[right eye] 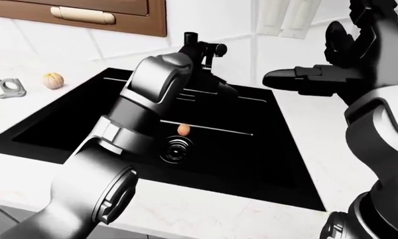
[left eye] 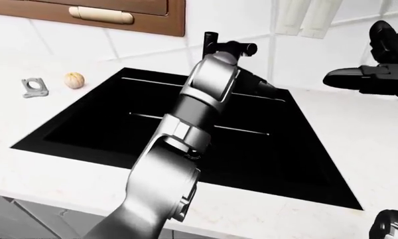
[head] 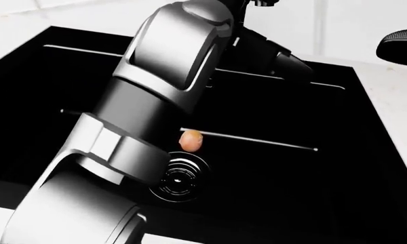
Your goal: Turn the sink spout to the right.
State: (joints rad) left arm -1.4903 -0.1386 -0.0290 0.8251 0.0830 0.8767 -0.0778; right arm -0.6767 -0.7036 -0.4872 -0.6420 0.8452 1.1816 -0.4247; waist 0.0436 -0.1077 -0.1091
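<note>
The black faucet [right eye: 192,44] stands at the sink's top edge, with a short handle [right eye: 215,48] pointing right. Its spout does not stand out from the black hand and basin. My left arm reaches up across the black sink [left eye: 86,119], and my left hand [right eye: 215,85] is just below and right of the faucet base, at the spout's place; it also shows in the head view [head: 275,56]. Black on black hides whether its fingers close. My right hand [right eye: 302,77] hovers open and empty, fingers flat and pointing left, above the counter right of the sink.
A small orange object [right eye: 184,130] lies in the basin by the round drain [right eye: 176,148]. A beige round object [left eye: 74,79] and a grey metal bracket [left eye: 34,88] lie on the white counter at left. A brown cabinet with a cream handle [left eye: 100,15] hangs above.
</note>
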